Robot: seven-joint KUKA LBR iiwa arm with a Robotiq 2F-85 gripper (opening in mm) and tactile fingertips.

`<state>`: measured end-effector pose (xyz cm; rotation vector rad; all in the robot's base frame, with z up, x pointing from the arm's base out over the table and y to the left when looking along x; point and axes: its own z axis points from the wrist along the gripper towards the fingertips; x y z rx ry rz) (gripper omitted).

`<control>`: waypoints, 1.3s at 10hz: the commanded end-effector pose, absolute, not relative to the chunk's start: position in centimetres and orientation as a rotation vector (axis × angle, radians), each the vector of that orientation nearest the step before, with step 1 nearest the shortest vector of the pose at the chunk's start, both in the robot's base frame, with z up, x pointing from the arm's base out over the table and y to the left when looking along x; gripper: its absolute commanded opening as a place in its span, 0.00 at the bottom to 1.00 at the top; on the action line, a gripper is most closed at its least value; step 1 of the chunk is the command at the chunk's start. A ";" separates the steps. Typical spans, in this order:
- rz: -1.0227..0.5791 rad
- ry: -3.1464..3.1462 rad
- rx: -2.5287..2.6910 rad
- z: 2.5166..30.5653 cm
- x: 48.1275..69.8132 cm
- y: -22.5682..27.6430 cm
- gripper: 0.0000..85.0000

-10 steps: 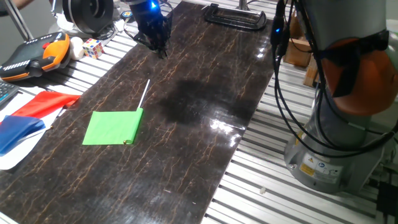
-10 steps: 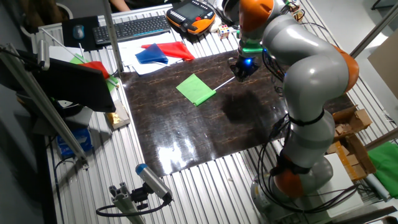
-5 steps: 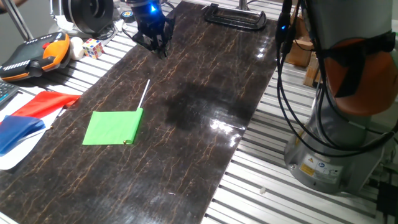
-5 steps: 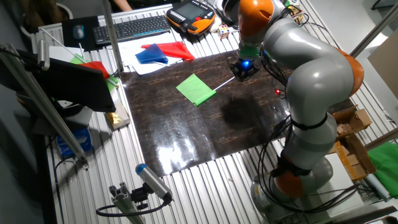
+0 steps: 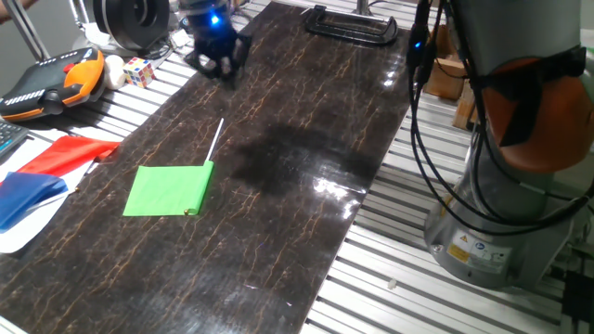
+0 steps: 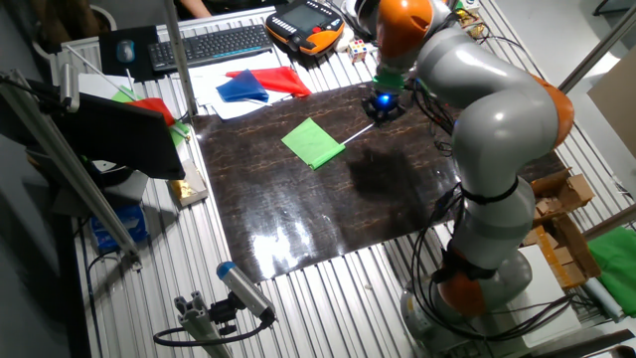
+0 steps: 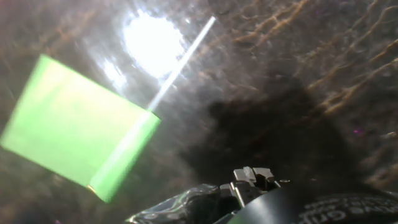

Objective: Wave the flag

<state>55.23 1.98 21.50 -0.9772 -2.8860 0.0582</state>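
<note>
The flag lies flat on the dark marbled table [image 5: 306, 158]. Its green cloth [image 5: 169, 190] is at the left and its thin white stick [image 5: 214, 141] points toward the far end. It also shows in the other fixed view [image 6: 313, 142] and in the hand view [image 7: 78, 127], where the stick [image 7: 180, 62] runs up and right. My gripper [image 5: 215, 57] hangs above the table's far left part, beyond the stick's tip and apart from it, holding nothing. It is blurred, and I cannot tell how its jaws stand. It also shows in the other fixed view [image 6: 381, 104].
A red cloth [image 5: 70, 153] and a blue cloth [image 5: 28, 195] lie left of the table. An orange teach pendant [image 5: 46, 83] and a puzzle cube [image 5: 139, 71] sit beyond them. A black clamp [image 5: 351, 23] is at the far end. The arm's base [image 5: 492, 232] stands at the right.
My gripper has moved a little to the left over the far end of the table. The flag has not moved.
</note>
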 end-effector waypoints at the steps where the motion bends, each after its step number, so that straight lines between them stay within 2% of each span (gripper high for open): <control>1: 0.055 -2.778 -1.284 20.6 57.1 2.1 0.01; 4: 0.068 -2.775 -1.458 17.5 58.8 1.9 0.01; 7: 0.026 -2.759 -1.518 15.3 59.3 0.8 0.01; 11: -0.028 -2.637 -1.549 15.3 59.3 0.8 0.01; 13: 0.013 -2.543 -1.619 15.3 59.3 0.8 0.01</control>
